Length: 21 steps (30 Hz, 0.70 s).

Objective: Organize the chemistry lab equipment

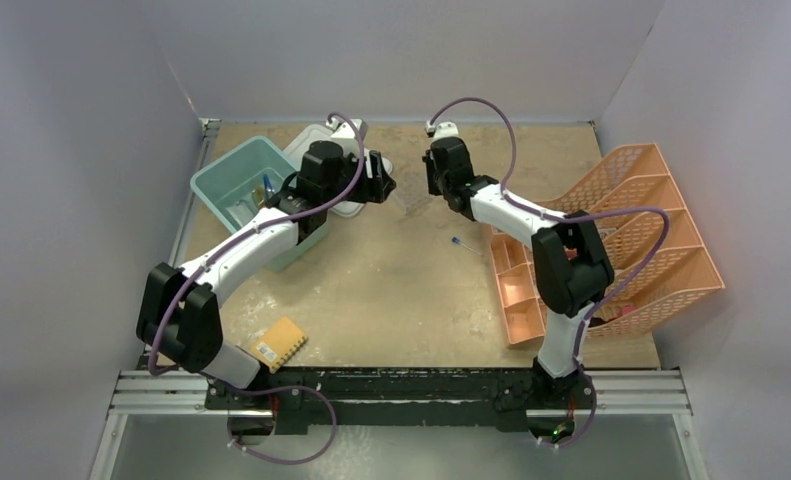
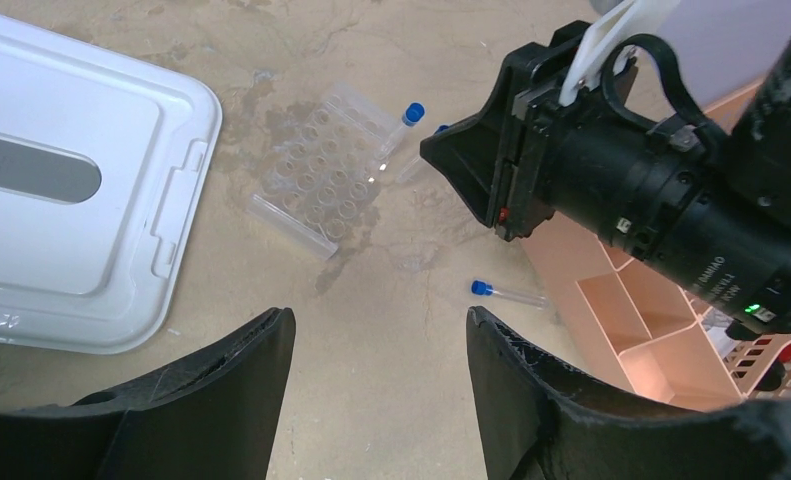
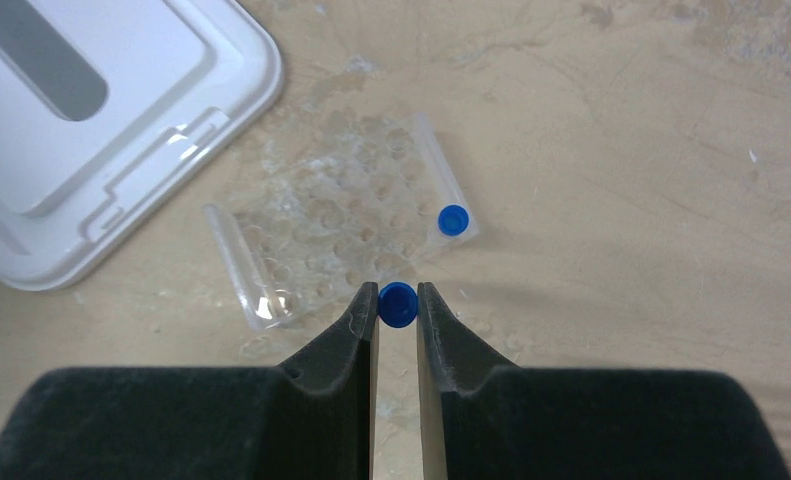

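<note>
A clear tube rack (image 2: 323, 178) lies on the table at the back middle, and one blue-capped test tube (image 2: 408, 116) stands in its edge row. In the right wrist view my right gripper (image 3: 397, 291) is shut on another blue-capped test tube (image 3: 397, 307), held upright just in front of the rack (image 3: 336, 232). A third tube (image 2: 508, 293) lies loose on the table, to the right of my left gripper (image 2: 381, 322). That gripper is open and holds nothing. From above, the left gripper (image 1: 385, 186) and the right gripper (image 1: 433, 182) face each other over the rack (image 1: 412, 196).
A white lid (image 2: 61, 190) lies left of the rack, next to a teal bin (image 1: 233, 172) that holds a few items. A peach compartment organiser (image 1: 621, 240) fills the right side. A yellow-orange spiral notebook lies near the front left.
</note>
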Tool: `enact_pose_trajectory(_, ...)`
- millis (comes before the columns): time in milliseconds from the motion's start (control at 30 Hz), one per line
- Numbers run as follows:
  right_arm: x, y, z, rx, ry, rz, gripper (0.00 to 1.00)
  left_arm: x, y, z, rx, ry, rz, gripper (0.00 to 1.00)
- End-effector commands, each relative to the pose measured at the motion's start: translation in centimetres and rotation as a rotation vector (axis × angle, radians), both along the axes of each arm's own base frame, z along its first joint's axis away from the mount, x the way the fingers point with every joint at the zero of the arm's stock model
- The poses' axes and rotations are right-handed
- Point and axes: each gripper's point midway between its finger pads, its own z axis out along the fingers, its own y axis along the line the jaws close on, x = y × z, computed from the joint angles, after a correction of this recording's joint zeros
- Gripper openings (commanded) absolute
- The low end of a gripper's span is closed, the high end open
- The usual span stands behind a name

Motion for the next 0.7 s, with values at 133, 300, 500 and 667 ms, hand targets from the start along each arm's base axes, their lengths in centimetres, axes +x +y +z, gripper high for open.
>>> enact_pose_trajectory(133, 2.0, 0.2, 2.4, 0.036, -0.095, -0.046, 0.07, 0.7, -0.1, 2.5, -0.051, -0.069, 0.015, 0.63)
enact_pose_trajectory(300, 2.2, 0.2, 3.5, 0.054, -0.129, -0.048, 0.07, 0.7, -0.1, 2.5, -0.050, -0.069, 0.012, 0.63)
enact_pose_trajectory(500, 2.7, 0.5, 2.9, 0.045, -0.123, -0.047, 0.07, 0.7, -0.1, 2.2, -0.042, -0.064, 0.011, 0.64)
enact_pose_trajectory(667, 3.2, 0.5, 2.2, 0.025, -0.119, -0.053, 0.07, 0.8, -0.2, 2.0, -0.040, -0.060, 0.006, 0.64)
